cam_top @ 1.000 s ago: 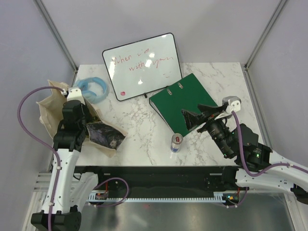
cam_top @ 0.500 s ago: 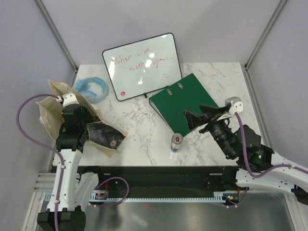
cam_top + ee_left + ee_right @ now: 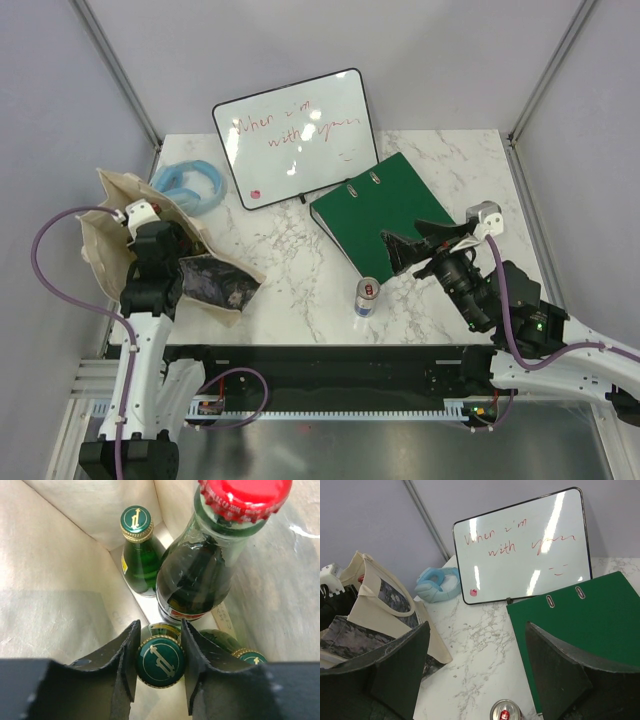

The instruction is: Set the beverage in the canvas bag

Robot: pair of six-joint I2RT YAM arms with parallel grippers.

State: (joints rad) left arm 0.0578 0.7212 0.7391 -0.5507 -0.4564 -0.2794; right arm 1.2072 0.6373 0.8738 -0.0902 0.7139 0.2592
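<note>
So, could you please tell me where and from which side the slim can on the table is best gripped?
Probably on the round side wall of the slim can, just below the rim, coming from above with the open right gripper. It stands upright with bare marble table on either side, so the jaws can straddle it; the green binder lies close behind.

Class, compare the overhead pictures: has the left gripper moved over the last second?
Yes. Seen from above, the left gripper, partly open over a green-capped bottle, has shifted toward the near left, away from the blue object.
</note>
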